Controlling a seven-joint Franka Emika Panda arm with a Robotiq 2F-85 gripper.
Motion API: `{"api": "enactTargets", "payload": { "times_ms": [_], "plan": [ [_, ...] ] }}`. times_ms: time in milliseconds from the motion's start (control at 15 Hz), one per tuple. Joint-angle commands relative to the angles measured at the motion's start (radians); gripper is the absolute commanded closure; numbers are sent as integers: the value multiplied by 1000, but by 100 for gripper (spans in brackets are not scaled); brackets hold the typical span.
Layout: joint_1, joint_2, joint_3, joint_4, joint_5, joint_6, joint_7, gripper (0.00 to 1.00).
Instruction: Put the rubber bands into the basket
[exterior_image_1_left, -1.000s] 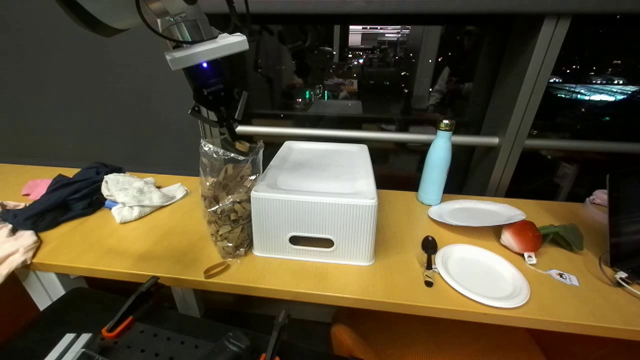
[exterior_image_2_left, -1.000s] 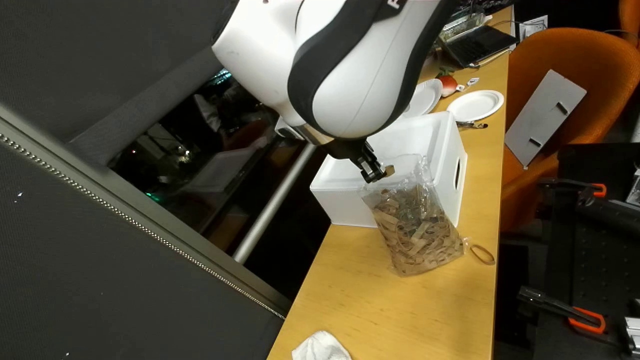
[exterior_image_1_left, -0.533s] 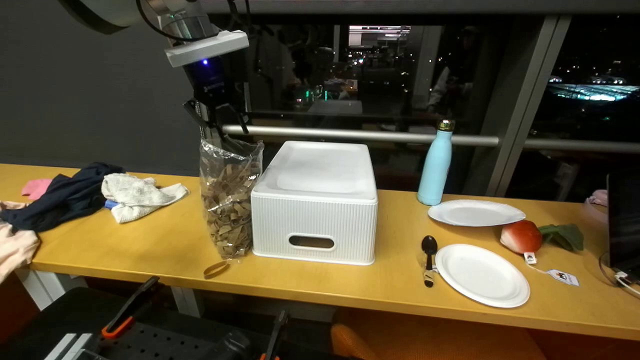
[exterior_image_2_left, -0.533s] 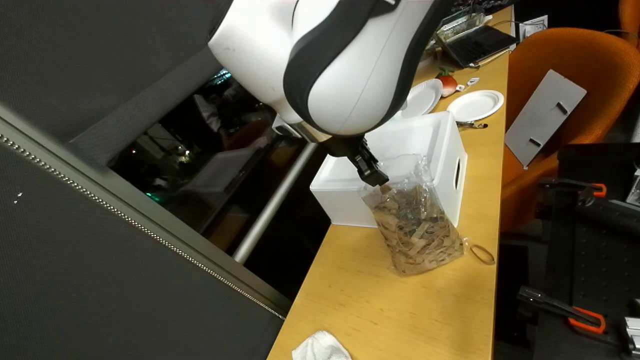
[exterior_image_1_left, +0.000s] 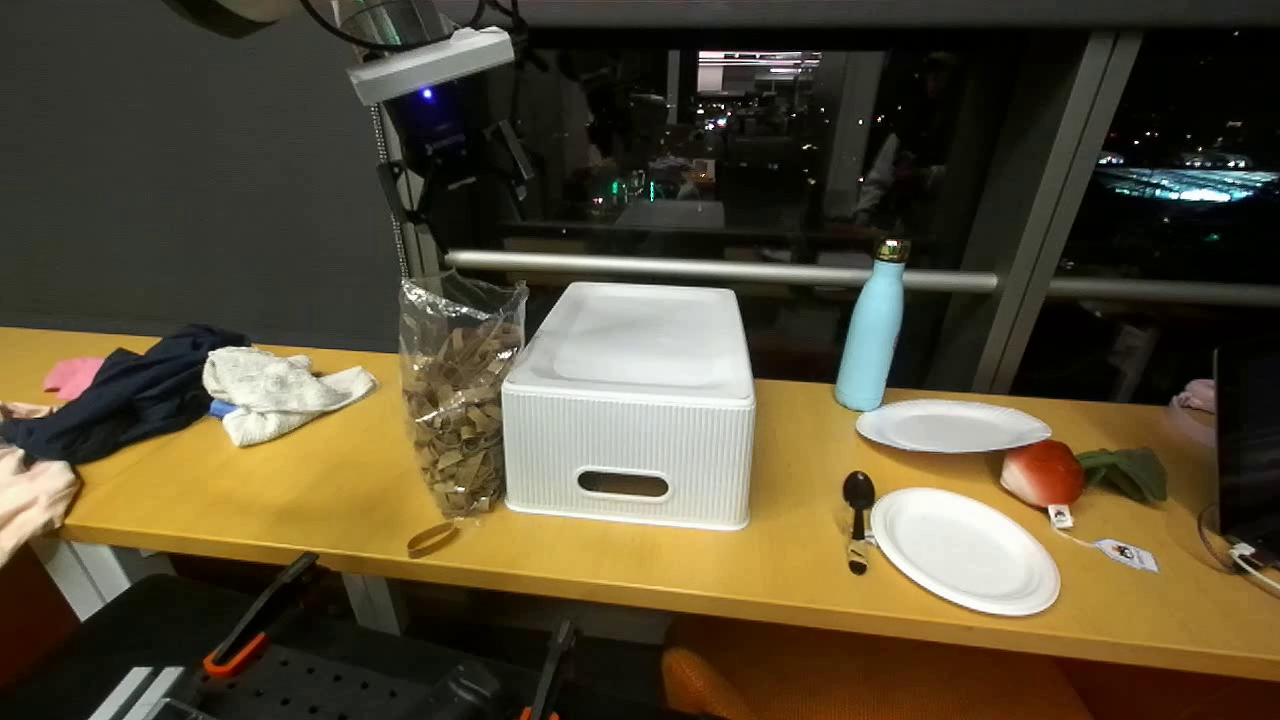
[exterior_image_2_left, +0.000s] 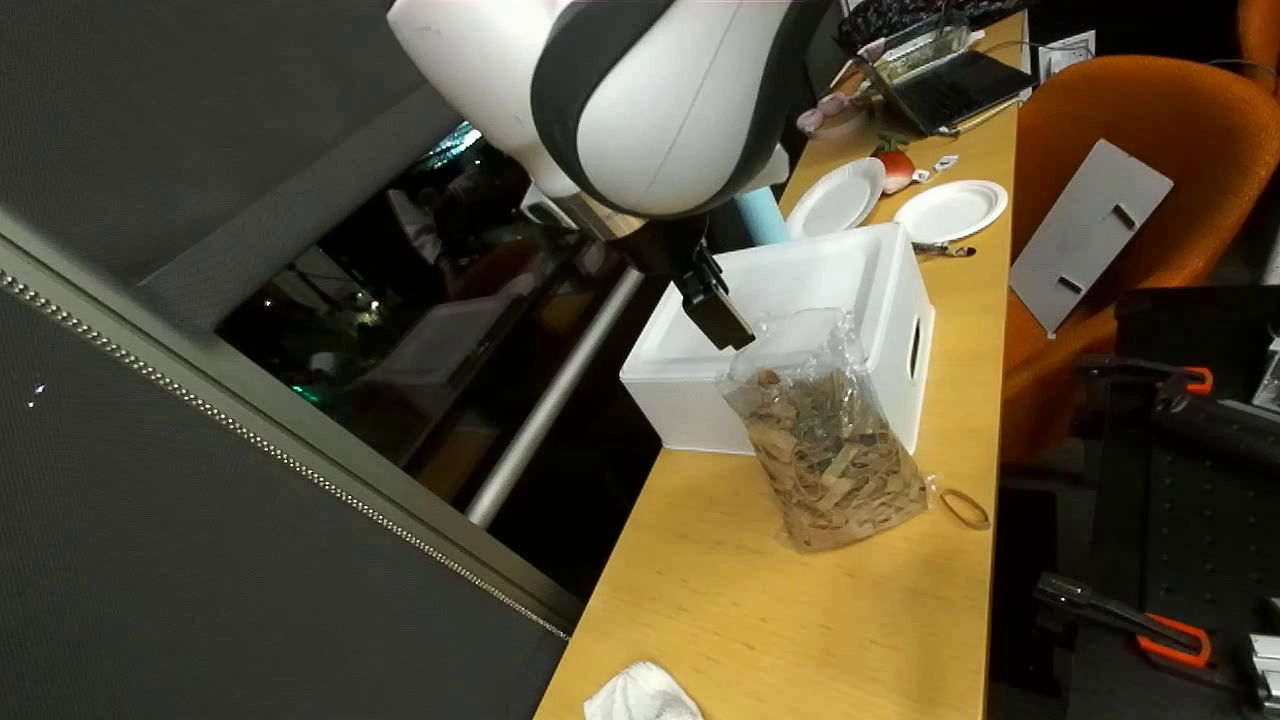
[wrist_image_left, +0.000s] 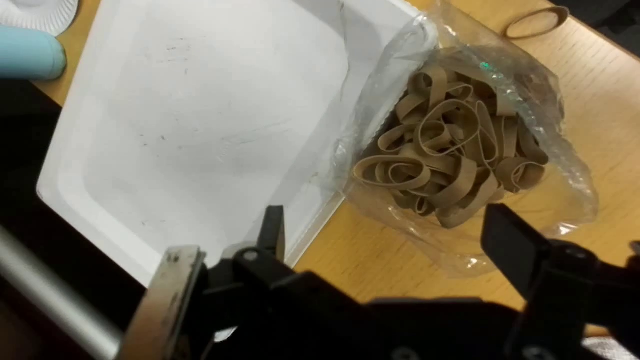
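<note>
The claw (wrist_image_left: 386, 227) hangs spread above the bag (exterior_image_1_left: 418, 320), which stands left of the box (exterior_image_1_left: 625, 437) with bands (wrist_image_left: 460, 185) heaped inside; a loose band (exterior_image_1_left: 432, 541) lies by the near edge of the surface (exterior_image_1_left: 250, 500).

The gripper (exterior_image_2_left: 738, 335) hangs near the clear bag (exterior_image_2_left: 850, 372) of rubber bands (exterior_image_2_left: 835, 480); a loose band (exterior_image_2_left: 958, 514) lies just beside the bag.

Rubber bands (wrist_image_left: 457, 185) in bag (exterior_image_1_left: 465, 305), box (exterior_image_1_left: 630, 435) beside it, one band (exterior_image_1_left: 431, 533) on table (exterior_image_1_left: 270, 500)
</note>
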Motion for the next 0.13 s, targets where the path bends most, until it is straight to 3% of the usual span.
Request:
{"api": "enactTargets", "payload": {
  "times_ms": [0, 67],
  "plan": [
    [-3, -24, -3, 14, -3, -50, 18, 0],
    [-1, -22, -4, 19, -11, -64, 32, 0]
  ]
}}
